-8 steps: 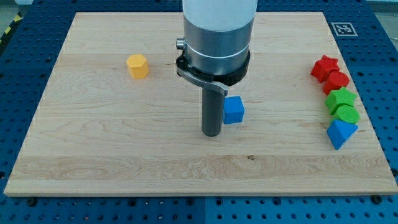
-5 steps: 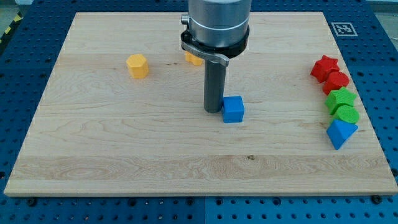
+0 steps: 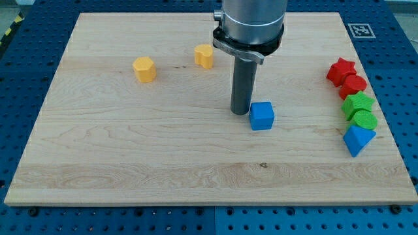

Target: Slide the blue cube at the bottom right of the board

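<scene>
My tip (image 3: 240,112) on bench (image 3: 130,163), touching upper-left edge of blue cube (image 3: 262,116); cube near board centre, well apart from right-edge blocks. No gripper fitted, only rod.

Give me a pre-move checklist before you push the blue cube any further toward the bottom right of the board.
1. My tip sits at the upper left of the blue cube, the side to push from: ok.
2. Tip touching the cube: cannot tell; they look flush, but no gap or contact is clear.
3. Board between the cube and the bottom right corner holds no blocks: ok.
4. Blue wedge-like block near the right edge lies close to the goal area, so a wide push might hit it: not ok.
5. Cube already at the bottom right: not ok; it is near the middle.
</scene>
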